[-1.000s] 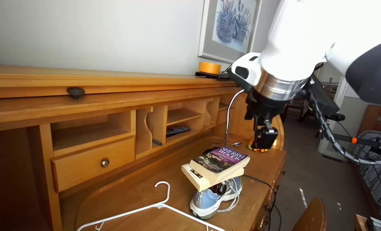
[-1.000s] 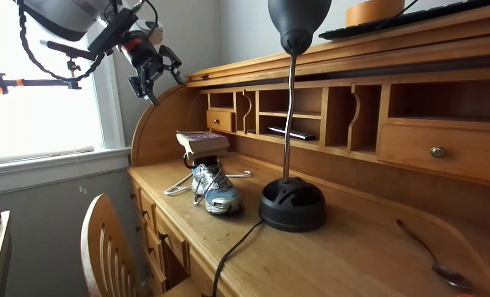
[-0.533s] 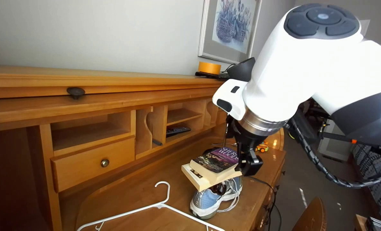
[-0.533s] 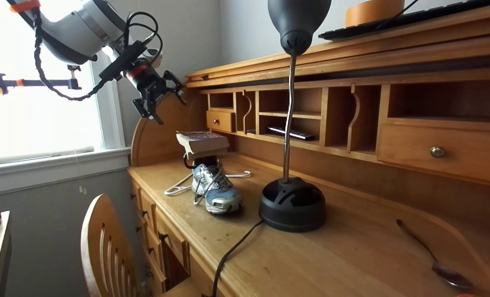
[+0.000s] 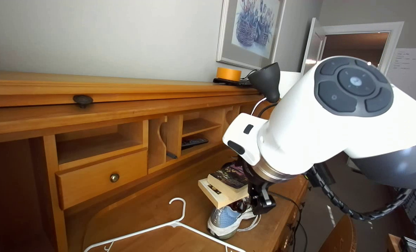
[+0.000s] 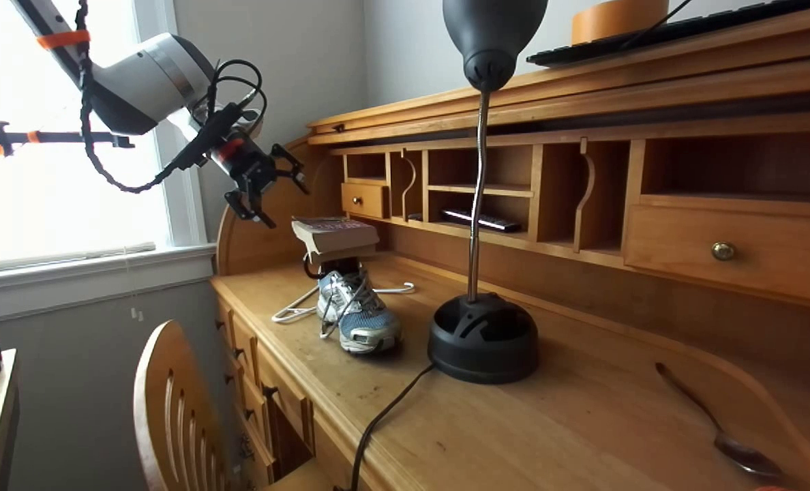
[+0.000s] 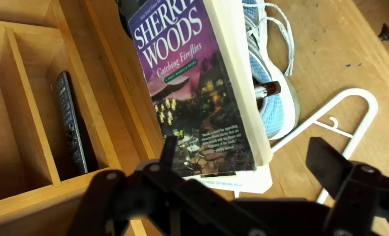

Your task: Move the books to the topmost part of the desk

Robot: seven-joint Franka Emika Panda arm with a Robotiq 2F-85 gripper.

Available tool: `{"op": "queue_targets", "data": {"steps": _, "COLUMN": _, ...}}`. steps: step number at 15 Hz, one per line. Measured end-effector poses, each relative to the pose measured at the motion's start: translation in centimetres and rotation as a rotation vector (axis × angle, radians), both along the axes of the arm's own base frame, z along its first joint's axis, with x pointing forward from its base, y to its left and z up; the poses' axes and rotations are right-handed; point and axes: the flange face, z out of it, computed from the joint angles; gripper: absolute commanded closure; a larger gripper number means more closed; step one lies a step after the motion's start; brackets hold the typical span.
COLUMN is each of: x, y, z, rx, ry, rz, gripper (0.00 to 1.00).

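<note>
1. Wrist view: two books lie stacked; the top cover, purple, is lettered "SHERRY…" (cut off at the view's edge), "WOODS" and, smaller, "Catching Fireflies".
2. Above the author's name, small type begins "New York Times". Green strip under the title ends in "NOVEL"; white blurb is credited to "Library Journal". Lower book — one line of blue print, too blurred to read.
3. Jaws of the gripper stand wide apart at the bottom of the wrist view; of its fingers, one overlaps the cover's lower left corner, the other stands right of the stack. An exterior view shows a gap between gripper and books.
4. Books rest on top of a blue-and-white sneaker — dark item in between, kind unclear. That sneaker stands on the work surface of the wooden desk, below the top ledge.
5. Same ledge bears an orange roll and a black keyboard. White hanger lies beside the sneaker; black remote sits in a cubbyhole, its key marks unreadable.
6. Wall sheet in an exterior view: faint writing, illegible.
</note>
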Motion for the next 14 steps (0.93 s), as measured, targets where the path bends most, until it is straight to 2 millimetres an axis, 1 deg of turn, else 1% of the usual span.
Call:
{"op": "queue_targets", "data": {"steps": 2, "x": 0.2, "y": -0.1, "z": -1.1, "rx": -0.008, "ry": -0.013, "rz": 0.001, "gripper": 0.00}}
{"op": "queue_targets", "data": {"steps": 4, "x": 0.5, "y": -0.3, "z": -1.6, "rx": -0.002, "ry": -0.010, "rz": -0.015, "gripper": 0.00}}
{"op": "queue_targets", "data": {"steps": 9, "x": 0.8, "y": -0.2, "z": -1.5, "rx": 0.001, "ry": -0.014, "rz": -0.018, "gripper": 0.00}}
{"op": "queue_targets", "data": {"steps": 14, "x": 1.0, "y": -0.9, "z": -1.7, "rx": 0.001, "ry": -0.014, "rz": -0.036, "gripper": 0.00}}
